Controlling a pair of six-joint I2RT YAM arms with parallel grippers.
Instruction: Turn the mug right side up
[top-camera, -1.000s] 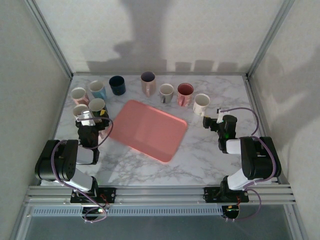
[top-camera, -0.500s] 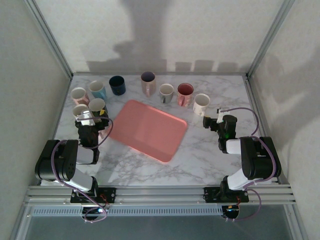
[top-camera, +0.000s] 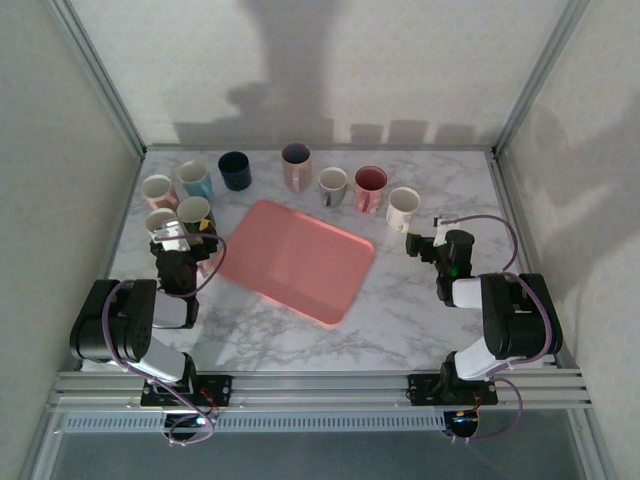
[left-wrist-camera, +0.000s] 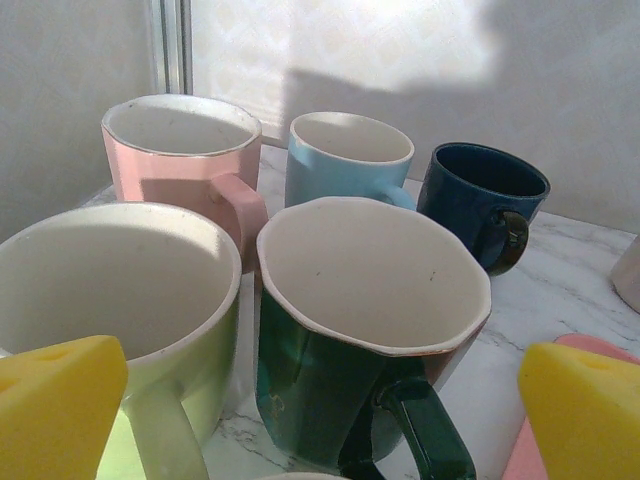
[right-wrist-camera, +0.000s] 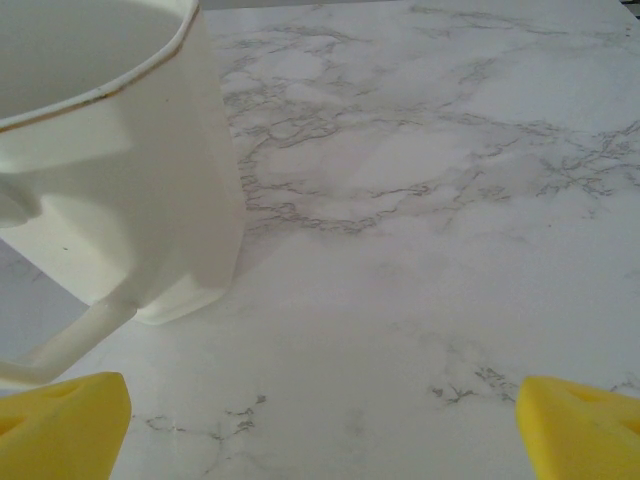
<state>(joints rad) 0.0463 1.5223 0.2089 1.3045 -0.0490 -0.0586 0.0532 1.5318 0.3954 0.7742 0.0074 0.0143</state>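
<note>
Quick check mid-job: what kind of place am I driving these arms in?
Probably a lab test cell, not a kitchen: plain white walls in a metal frame box in a marble-look table, with mugs staged around a pink tray.

this looks like a robot test cell in a lab: a marble-patterned surface (top-camera: 300, 340) is boxed in by white panels (top-camera: 330, 60) and aluminium frame posts (top-camera: 100, 80), a left arm (top-camera: 120, 325) and a right arm (top-camera: 510, 320) are bolted to a metal rail (top-camera: 320, 385) at its near edge, purple cables (top-camera: 480, 220) trail loose, and mismatched mugs (top-camera: 332, 183) stand in rows beside a pink tray (top-camera: 295, 258).
</note>
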